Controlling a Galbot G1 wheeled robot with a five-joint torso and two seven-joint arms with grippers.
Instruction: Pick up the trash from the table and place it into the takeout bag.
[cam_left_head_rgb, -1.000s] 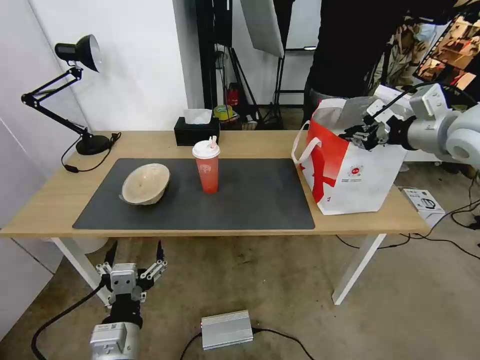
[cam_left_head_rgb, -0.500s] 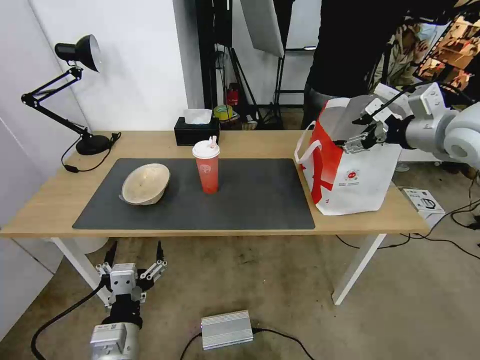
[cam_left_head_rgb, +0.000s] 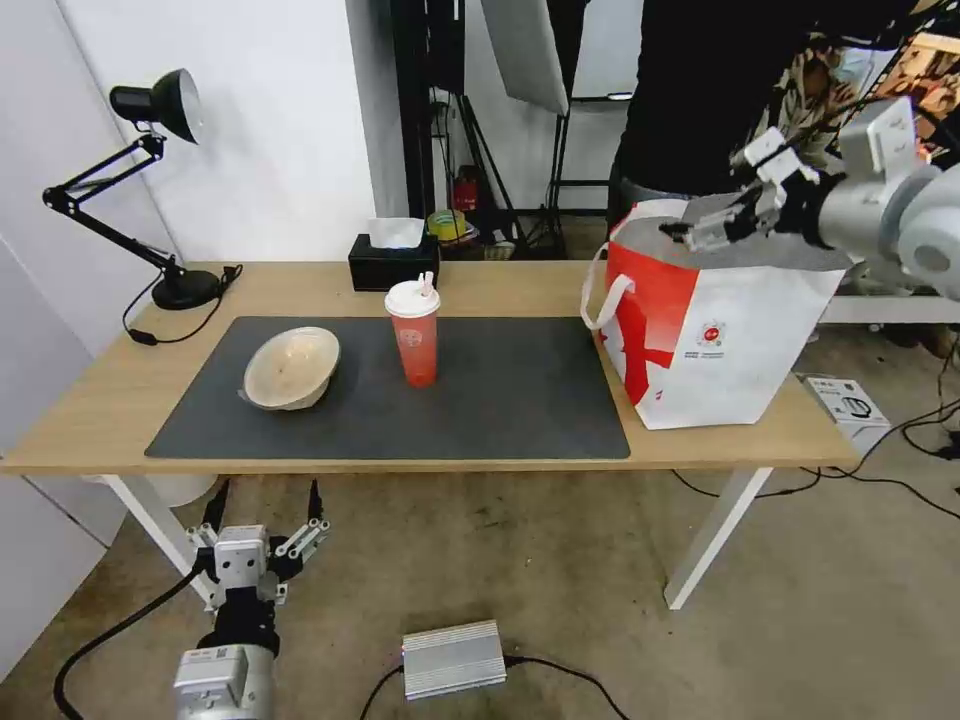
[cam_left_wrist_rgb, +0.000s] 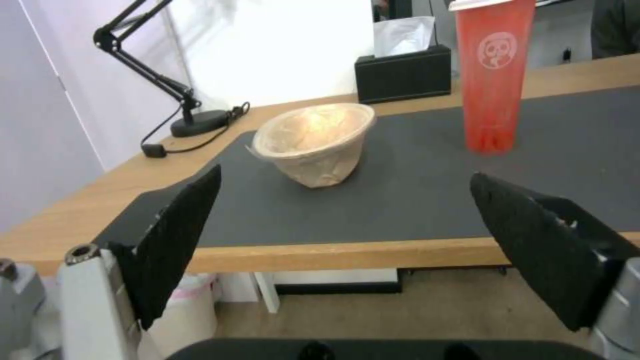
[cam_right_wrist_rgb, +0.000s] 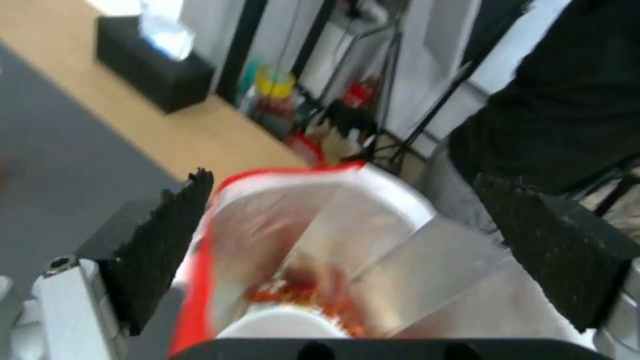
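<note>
The takeout bag (cam_left_head_rgb: 720, 350) stands at the table's (cam_left_head_rgb: 500, 285) right end, white and red. My right gripper (cam_left_head_rgb: 715, 225) hovers just above its open top, open and holding nothing. The right wrist view looks down between that gripper's (cam_right_wrist_rgb: 341, 180) spread fingers into the foil-lined bag (cam_right_wrist_rgb: 400, 260), where a white bowl with red scraps (cam_right_wrist_rgb: 287, 320) lies. On the dark mat (cam_left_head_rgb: 500, 400) a beige bowl (cam_left_head_rgb: 292, 367) sits upright, and a red cup (cam_left_head_rgb: 413, 335) stands upright beside it. My left gripper (cam_left_head_rgb: 262, 510) hangs open in front of the table's front edge, facing the bowl (cam_left_wrist_rgb: 313, 140) and cup (cam_left_wrist_rgb: 493, 85).
A black tissue box (cam_left_head_rgb: 393, 258) sits at the table's back edge and a black desk lamp (cam_left_head_rgb: 150, 180) at the back left. A person in black stands behind the bag. A silver box (cam_left_head_rgb: 453, 658) and cables lie on the floor.
My right gripper has risen from inside the bag to above its rim. The bag swayed and now stands squarer. The left gripper has barely moved.
</note>
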